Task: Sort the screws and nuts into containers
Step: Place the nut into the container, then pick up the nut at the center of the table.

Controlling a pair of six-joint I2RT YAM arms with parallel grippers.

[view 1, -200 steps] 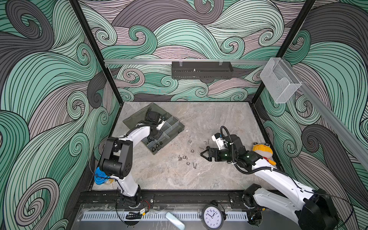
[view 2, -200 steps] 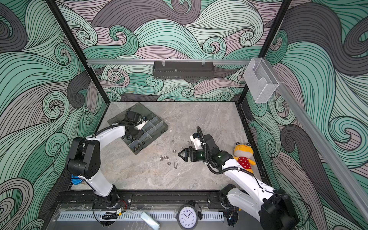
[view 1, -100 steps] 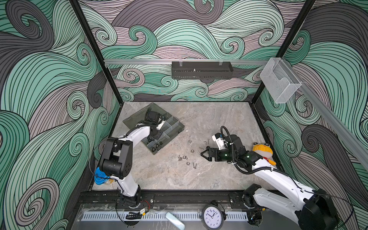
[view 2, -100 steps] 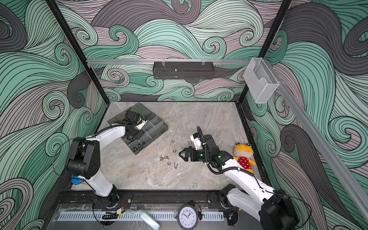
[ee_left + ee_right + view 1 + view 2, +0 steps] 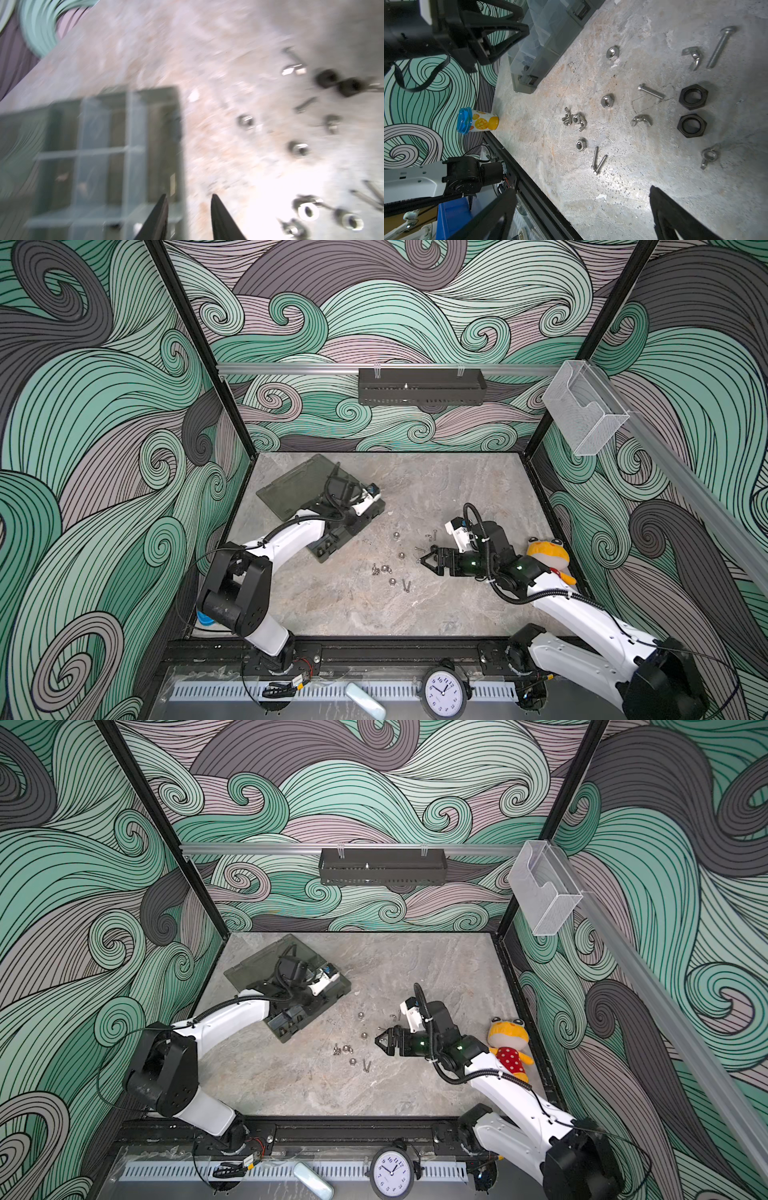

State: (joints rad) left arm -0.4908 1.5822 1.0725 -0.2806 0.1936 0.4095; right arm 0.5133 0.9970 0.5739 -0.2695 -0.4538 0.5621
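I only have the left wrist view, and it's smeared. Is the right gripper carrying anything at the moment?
Observer: No. The right gripper is open and empty.
Operator: What are the two dark blobs beyond the silver pieces?
Observer: Two large black hex nuts, lying flat next to each other.
Operator: And the box lid? I can't see it from here.
Observer: The lid lies open flat on the far side of the organiser box.
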